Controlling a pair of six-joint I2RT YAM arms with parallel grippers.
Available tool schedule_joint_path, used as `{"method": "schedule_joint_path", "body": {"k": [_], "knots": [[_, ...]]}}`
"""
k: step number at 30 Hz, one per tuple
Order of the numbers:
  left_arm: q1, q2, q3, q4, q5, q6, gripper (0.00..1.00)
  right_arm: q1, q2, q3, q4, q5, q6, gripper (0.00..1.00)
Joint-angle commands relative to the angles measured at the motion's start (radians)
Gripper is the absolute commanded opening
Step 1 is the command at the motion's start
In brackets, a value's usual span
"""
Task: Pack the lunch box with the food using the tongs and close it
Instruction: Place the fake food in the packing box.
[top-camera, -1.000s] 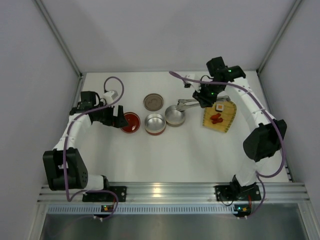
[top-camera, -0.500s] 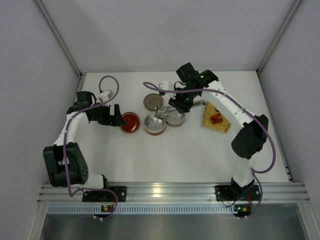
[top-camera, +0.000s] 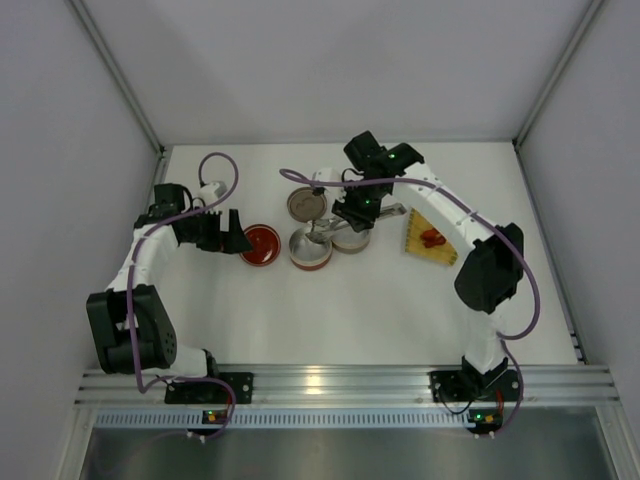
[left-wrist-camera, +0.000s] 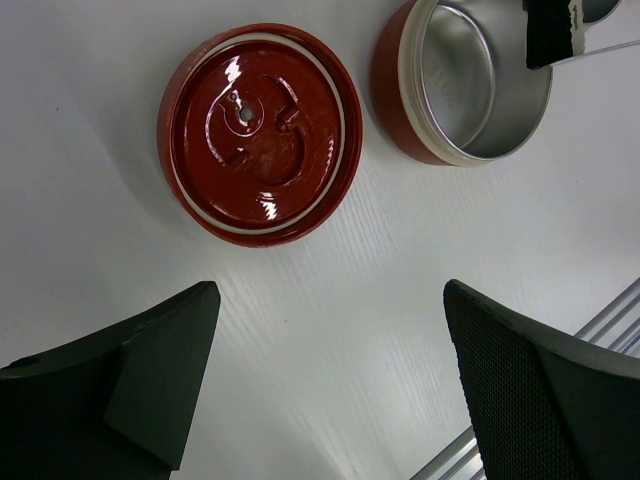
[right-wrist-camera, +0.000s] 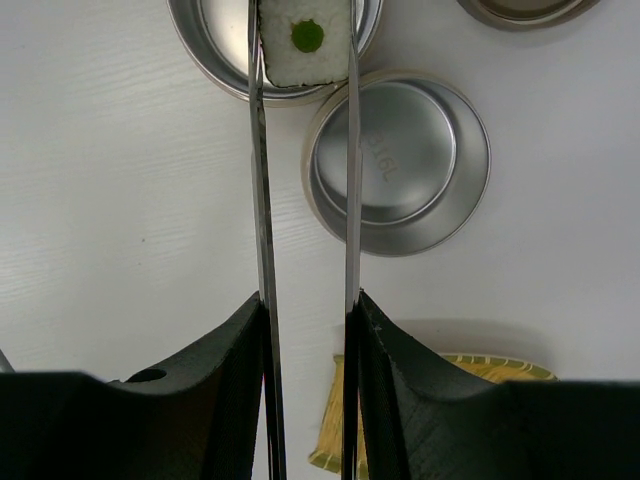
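My right gripper (right-wrist-camera: 308, 300) is shut on the tongs (right-wrist-camera: 262, 200), one silver blade against each finger. The tong tips pinch a white sushi piece (right-wrist-camera: 305, 40) with a dark rim and a green centre. It hangs over the red-walled steel container (top-camera: 311, 248), which looks bare inside in the left wrist view (left-wrist-camera: 465, 85). From above, the right gripper (top-camera: 357, 208) sits just behind the containers. Red food bits (top-camera: 432, 238) lie on the yellow mat (top-camera: 425, 252). My left gripper (left-wrist-camera: 330, 390) stands open over bare table, just short of the red lid (left-wrist-camera: 260, 130).
A second steel container (right-wrist-camera: 397, 165) sits right of the red-walled one. A flat round lid (top-camera: 307, 204) lies behind them. White walls close in the back and both sides. A metal rail runs along the near edge.
The right arm has swung left from the yellow mat to the containers, carrying the tongs with the sushi piece. The left arm has barely shifted.
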Motion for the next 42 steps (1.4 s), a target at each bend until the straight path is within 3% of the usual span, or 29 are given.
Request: {"method": "schedule_joint_path", "body": {"k": [1,42], "knots": [[0.003,0.009,-0.01,0.026,0.034,0.009,0.98,0.037,0.012,0.045,0.052,-0.02,0.022,0.25],[0.003,0.035,-0.013,0.032,0.029,0.027,0.98,0.086,0.094,0.028,-0.025,0.069,-0.047,0.35]]}}
